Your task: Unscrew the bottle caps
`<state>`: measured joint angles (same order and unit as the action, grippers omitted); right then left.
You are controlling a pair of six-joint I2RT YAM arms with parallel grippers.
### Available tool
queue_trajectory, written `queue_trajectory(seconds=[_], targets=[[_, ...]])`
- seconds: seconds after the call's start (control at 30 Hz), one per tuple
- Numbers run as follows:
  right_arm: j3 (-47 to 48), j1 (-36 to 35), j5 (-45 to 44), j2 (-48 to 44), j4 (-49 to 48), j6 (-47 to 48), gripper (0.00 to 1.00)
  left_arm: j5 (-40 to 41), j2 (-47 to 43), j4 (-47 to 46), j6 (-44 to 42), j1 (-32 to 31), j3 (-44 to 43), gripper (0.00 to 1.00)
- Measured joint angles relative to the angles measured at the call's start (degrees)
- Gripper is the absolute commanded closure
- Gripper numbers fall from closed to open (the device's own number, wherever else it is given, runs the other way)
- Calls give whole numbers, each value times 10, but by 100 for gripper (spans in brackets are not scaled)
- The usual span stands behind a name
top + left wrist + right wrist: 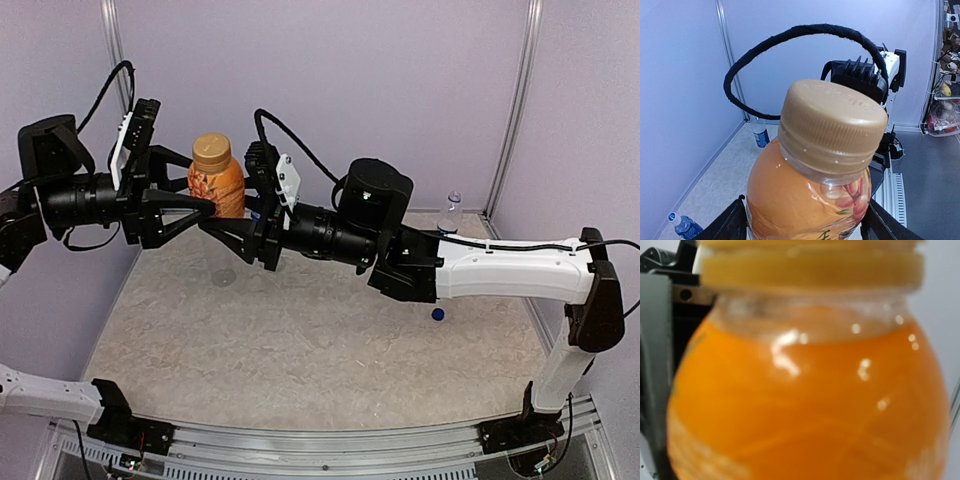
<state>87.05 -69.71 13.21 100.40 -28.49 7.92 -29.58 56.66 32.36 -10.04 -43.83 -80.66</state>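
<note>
The short bottle with orange contents is held in the air, upright, with its orange-brown cap on. My left gripper is part open around its body; in the left wrist view the fingers are on both sides of the bottle below the cap. My right gripper is right against the bottle from the other side; one finger reaches across its front. The right wrist view is filled by the blurred bottle and cap rim, so its jaws are hidden.
A loose blue cap lies on the table at the right. A tall clear bottle stands at the back right. A blue-labelled bottle stands by the wall; another lies on the table.
</note>
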Motion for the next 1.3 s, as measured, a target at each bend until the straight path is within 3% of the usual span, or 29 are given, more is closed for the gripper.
queue_trajectory(seconds=[0.17,0.37,0.6,0.73,0.9,1.07,1.3], targets=[[7,-1,1,3,8,2,68,0,6,-2,-3,-3,0,26],[11,-1,3,3,16,-6,65,-2,7,-2,-20,-3,0,54],[17,-3,4,4,23,-7,26,-3,3,-1,-30,-3,0,57],[15,-3,-14,2,37,1,12,-11,0,14,-27,-8,0,57],[-4,-7,-65,-37,113,7,11,20,0,36,-43,-13,4,63],[-4,-7,-143,-112,246,-31,20,144,-5,45,-101,-16,17,66],[85,-14,-224,-99,325,-115,19,276,6,45,-181,-26,47,66]])
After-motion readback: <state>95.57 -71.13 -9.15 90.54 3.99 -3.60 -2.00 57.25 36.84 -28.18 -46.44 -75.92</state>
